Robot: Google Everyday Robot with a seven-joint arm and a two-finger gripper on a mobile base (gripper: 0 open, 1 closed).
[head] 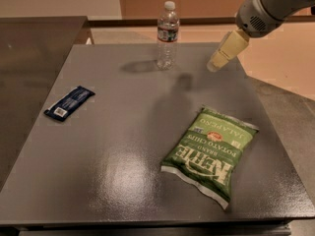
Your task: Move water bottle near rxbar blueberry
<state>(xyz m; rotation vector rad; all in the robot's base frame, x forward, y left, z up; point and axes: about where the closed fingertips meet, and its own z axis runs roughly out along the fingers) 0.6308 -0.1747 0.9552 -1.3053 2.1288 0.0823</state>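
Observation:
The water bottle (168, 34), clear with a white cap and a dark label band, stands upright at the far middle of the grey table (123, 146). The rxbar blueberry (69, 103), a flat dark blue wrapper with a white square at its near end, lies at the left side of the table. My gripper (215, 64), with pale yellowish fingers on a grey arm, hangs in the air at the upper right, to the right of the bottle and apart from it. It holds nothing.
A green Kettle jalapeño chip bag (210, 153) lies flat at the right front of the table. A darker counter (34, 48) adjoins on the left, and another surface (290, 112) lies to the right.

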